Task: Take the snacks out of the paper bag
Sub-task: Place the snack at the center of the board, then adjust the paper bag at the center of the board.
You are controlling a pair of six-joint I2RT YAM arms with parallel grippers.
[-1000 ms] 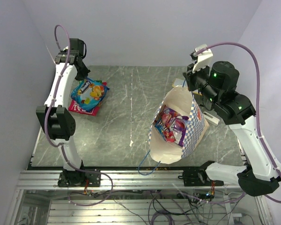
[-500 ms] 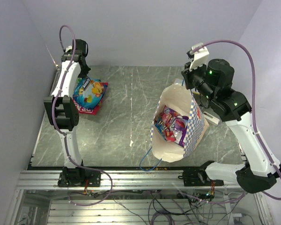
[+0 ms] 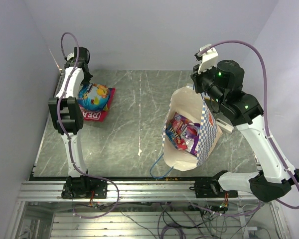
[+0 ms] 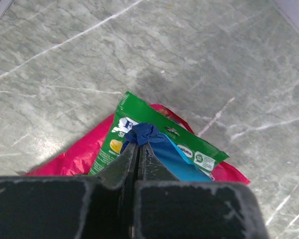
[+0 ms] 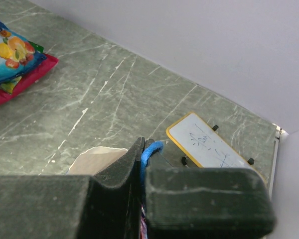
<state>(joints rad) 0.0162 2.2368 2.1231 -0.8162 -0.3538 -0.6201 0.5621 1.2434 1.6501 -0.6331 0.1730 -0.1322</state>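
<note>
Blue glossy packet [image 4: 170, 155], corner-pinched in the left hand [image 4: 138, 145], may slip; the right hand [image 5: 142, 150] clamps the blue cord [image 5: 151, 150] of the checkered paper bag [image 3: 208, 130].

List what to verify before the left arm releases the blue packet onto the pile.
1. Left gripper shut on the glossy blue packet's corner: ok.
2. Blue packet above the green glossy packet and red glossy packet, apart from the blue-and-white checkered paper bag: ok.
3. Blue packet resting on that pile: cannot tell.
4. Right gripper shut on the thin blue cord handle: ok.
5. Bag mouth open: ok.
6. Bag emptied: not ok; purple and pink packets lie inside.
</note>
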